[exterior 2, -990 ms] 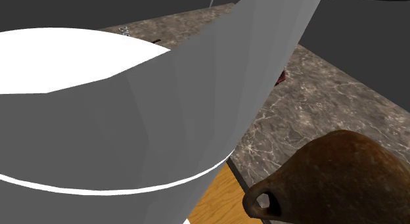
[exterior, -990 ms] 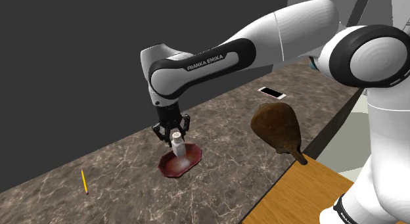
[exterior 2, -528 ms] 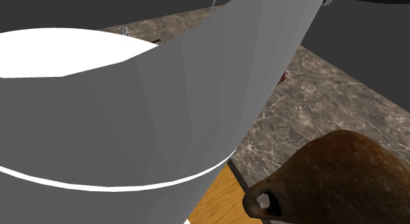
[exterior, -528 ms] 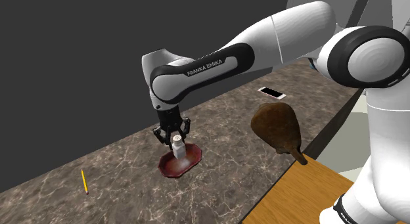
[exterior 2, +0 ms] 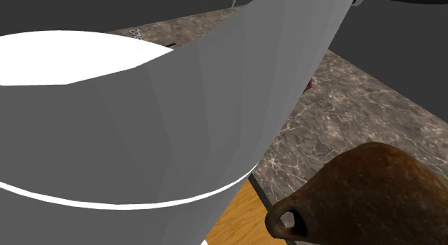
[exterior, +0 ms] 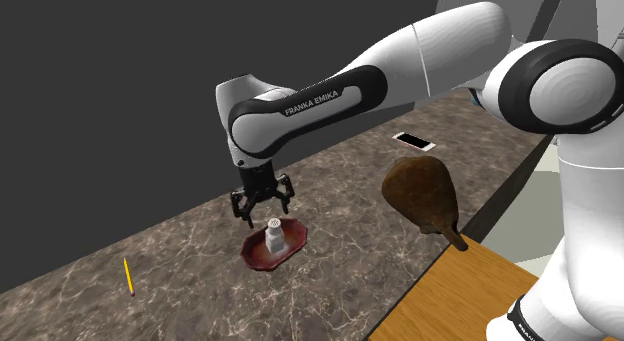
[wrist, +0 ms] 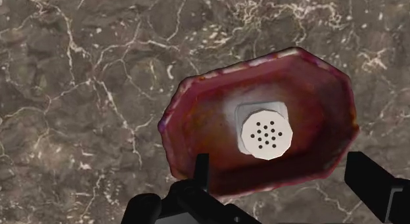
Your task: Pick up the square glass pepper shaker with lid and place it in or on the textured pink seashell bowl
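Pincer (exterior: 262, 202) hangs left of centre in the shoulder view, fingers apart, just above the pepper shaker (exterior: 273, 236), which stands upright in the pink bowl (exterior: 255, 255) on the marble bench (exterior: 180, 269). Second exterior view: brown jug (exterior 2: 366, 193) at lower right. Wrist view: shaker sits untouched ahead of the spread fingers (wrist: 202, 173).

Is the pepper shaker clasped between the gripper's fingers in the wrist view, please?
No, the shaker stands in the reddish bowl, and the black fingers stand apart without touching it.
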